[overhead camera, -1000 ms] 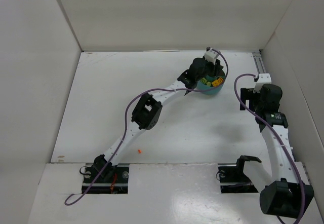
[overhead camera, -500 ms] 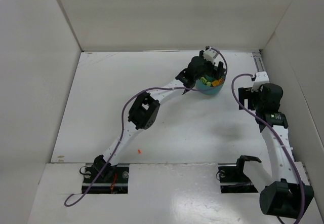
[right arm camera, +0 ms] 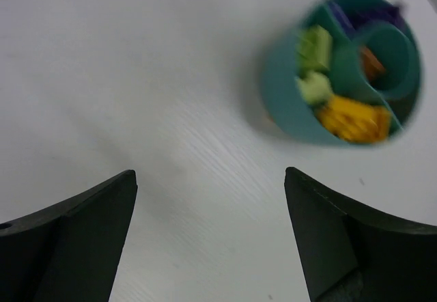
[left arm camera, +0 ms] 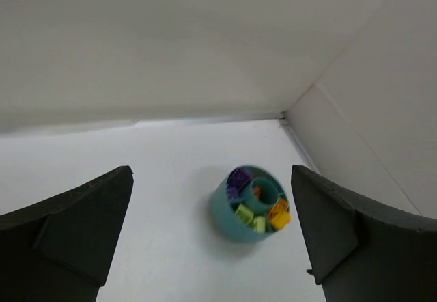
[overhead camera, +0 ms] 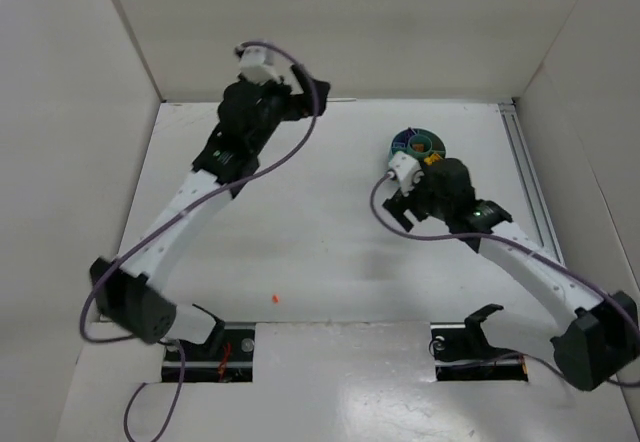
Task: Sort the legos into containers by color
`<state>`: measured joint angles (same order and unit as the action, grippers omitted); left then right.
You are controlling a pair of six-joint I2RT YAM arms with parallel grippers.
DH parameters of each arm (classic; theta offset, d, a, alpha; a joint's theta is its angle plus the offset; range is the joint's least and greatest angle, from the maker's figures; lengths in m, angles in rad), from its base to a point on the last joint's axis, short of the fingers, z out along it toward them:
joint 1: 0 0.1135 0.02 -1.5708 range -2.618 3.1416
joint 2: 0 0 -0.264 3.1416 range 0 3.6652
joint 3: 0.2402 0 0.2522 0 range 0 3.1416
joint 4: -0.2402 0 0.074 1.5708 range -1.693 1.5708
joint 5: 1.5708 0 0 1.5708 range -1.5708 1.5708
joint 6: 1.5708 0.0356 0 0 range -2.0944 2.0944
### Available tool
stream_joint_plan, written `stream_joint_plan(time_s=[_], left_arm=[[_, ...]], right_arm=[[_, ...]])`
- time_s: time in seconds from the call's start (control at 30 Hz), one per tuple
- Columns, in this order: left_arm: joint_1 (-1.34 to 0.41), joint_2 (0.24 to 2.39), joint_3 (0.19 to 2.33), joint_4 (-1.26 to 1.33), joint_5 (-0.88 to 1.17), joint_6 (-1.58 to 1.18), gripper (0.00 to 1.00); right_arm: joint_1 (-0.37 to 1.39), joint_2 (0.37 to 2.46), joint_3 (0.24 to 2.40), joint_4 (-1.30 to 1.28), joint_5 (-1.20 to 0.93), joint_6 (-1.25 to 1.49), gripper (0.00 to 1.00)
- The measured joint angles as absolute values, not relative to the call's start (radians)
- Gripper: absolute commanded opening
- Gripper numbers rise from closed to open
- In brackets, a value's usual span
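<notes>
The round teal dish [overhead camera: 420, 145] stands at the back right of the table, its compartments being the containers. Inside lie legos: purple [left arm camera: 239, 177], light green [left arm camera: 244, 213] and yellow-orange [left arm camera: 278, 214] ones, with an orange one in the inner ring. One tiny orange lego [overhead camera: 274, 299] lies alone near the front. My left gripper [overhead camera: 312, 90] hangs open and empty high at the back left, far from the dish [left arm camera: 252, 203]. Open and empty too, my right gripper [overhead camera: 405, 205] hovers just in front of the dish [right arm camera: 341, 66], slightly to its left.
White walls close the table at the back and both sides. A metal rail [overhead camera: 525, 162] runs along the right edge. The two arm bases [overhead camera: 210, 347] sit at the near edge.
My left gripper has opened and swung from over the dish to the back left. My right arm has come in from the right edge to just in front of the dish.
</notes>
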<state>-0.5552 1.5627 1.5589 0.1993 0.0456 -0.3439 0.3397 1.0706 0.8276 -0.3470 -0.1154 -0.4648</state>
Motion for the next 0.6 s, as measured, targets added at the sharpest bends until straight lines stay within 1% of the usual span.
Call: stream_joint_plan(time_s=[0.13, 0.23, 0.3, 0.33, 0.47, 0.5, 0.53, 0.6], left_arm=[[-0.524, 1.182, 1.178, 0.047, -0.122, -0.465, 1.00], [-0.534, 0.997, 0.957, -0.120, -0.205, -0.558, 1.00], [-0.535, 0.903, 0.845, -0.236, -0.244, -0.618, 1.00], [-0.535, 0.857, 0.804, -0.285, -0.256, -0.643, 1.00], [-0.535, 0.691, 0.748, -0.437, -0.292, -0.738, 1.00], [-0.535, 0.654, 0.748, -0.450, -0.302, -0.757, 1.00], [-0.535, 0.626, 0.748, -0.462, -0.310, -0.776, 1.00], [-0.535, 0.580, 0.753, -0.493, -0.329, -0.806, 1.00]], right_arm=[[0.662, 1.183, 0.850, -0.302, -0.118, -0.472, 0.92], [0.850, 1.274, 0.853, -0.237, -0.099, -0.416, 0.89], [0.965, 1.347, 0.865, -0.202, -0.041, -0.354, 0.87], [1.024, 1.388, 0.877, -0.190, -0.001, -0.319, 0.87], [1.221, 1.541, 0.941, -0.151, 0.160, -0.134, 0.78], [1.256, 1.574, 0.955, -0.143, 0.196, -0.075, 0.76], [1.285, 1.604, 0.967, -0.138, 0.229, -0.019, 0.71], [1.329, 1.652, 0.987, -0.133, 0.291, 0.094, 0.69]])
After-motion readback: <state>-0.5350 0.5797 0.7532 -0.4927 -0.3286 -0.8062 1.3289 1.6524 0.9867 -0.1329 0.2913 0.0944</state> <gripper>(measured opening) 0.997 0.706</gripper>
